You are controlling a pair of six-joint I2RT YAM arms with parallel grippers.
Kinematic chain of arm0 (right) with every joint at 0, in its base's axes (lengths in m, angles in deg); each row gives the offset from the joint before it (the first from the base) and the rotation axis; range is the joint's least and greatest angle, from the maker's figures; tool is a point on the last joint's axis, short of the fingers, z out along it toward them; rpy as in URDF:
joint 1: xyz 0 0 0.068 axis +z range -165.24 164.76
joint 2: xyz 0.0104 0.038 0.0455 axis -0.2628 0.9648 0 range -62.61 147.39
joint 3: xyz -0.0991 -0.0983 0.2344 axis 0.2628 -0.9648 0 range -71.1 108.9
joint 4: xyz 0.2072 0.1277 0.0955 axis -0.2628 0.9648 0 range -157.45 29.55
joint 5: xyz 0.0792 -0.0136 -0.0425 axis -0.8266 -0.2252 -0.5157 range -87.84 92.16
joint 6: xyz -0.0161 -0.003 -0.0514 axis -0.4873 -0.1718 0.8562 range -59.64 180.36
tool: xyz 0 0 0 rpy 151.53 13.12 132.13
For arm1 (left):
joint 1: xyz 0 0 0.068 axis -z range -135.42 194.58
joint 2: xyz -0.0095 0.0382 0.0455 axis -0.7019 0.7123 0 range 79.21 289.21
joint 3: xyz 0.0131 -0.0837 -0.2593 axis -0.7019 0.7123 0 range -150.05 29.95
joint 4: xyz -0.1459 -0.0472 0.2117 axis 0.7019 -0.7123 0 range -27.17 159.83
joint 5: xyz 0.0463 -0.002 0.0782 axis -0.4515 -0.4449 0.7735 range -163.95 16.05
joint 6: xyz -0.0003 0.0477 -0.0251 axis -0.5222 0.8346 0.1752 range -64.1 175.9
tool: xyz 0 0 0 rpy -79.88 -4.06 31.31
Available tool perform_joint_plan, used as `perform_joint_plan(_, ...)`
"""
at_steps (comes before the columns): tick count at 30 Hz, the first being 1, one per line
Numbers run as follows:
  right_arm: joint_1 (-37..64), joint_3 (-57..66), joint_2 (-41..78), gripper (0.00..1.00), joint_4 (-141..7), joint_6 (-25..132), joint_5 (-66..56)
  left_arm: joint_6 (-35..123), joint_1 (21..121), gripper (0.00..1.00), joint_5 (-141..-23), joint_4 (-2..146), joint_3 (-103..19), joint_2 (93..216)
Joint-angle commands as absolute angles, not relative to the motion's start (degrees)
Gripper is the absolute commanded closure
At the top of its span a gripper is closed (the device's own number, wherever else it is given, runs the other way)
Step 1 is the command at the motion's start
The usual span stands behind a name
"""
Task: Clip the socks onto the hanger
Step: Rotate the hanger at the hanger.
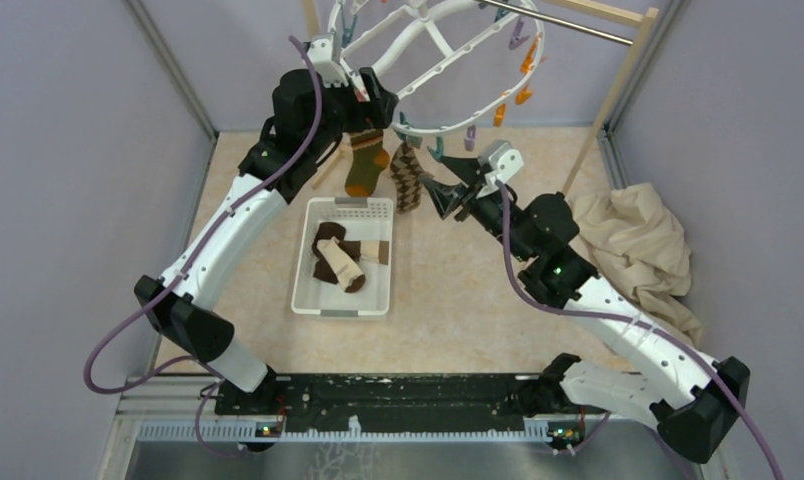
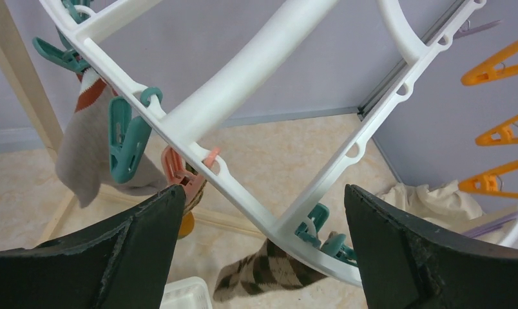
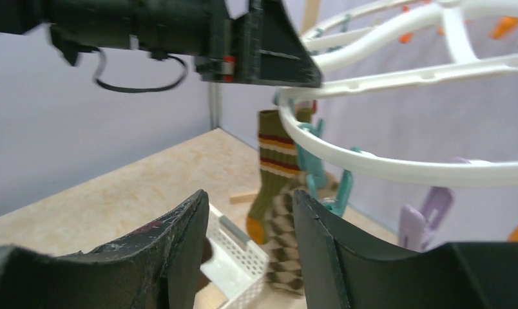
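The white hanger (image 1: pixel 433 45) hangs at the back, with orange, teal and purple pegs round its rim. A green-orange striped sock (image 1: pixel 366 165) and a brown-cream argyle sock (image 1: pixel 408 178) hang clipped under its near rim. My left gripper (image 1: pixel 366 92) is open, its jaws either side of the hanger's rim (image 2: pixel 256 58), gripping nothing. A grey sock with an orange band (image 2: pixel 82 148) hangs by a teal peg (image 2: pixel 124 138). My right gripper (image 1: pixel 440 195) is open and empty, just right of the argyle sock (image 3: pixel 285 251). Dark brown and cream socks (image 1: pixel 338 258) lie in the basket.
A white perforated basket (image 1: pixel 308 290) sits mid-table under the hanger. A beige cloth (image 1: pixel 638 250) is heaped at the right wall. A wooden rack with a metal bar (image 1: pixel 568 22) carries the hanger. Walls close in left and right.
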State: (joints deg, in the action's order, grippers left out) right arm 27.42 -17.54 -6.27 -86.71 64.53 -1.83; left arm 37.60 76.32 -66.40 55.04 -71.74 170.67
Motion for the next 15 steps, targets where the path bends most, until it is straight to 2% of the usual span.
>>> perform_joint_plan(1, 22.01, -16.99, -7.52, 0.5, -84.86, 64.61, 1.89, 38.01, 76.26, 0.01, -66.81, 56.75, -71.69, 170.53)
perform_joint_plan(7, 13.88, -15.74, -6.76, 0.57, -86.3, 60.8, 5.21, 38.49, 75.74, 0.01, -67.17, 56.26, -72.88, 172.18)
perform_joint_plan(15, 12.67, -10.08, 4.68, 0.6, -90.17, 61.3, 4.75, 37.95, 75.2, 0.01, -68.68, 55.82, -73.44, 173.0)
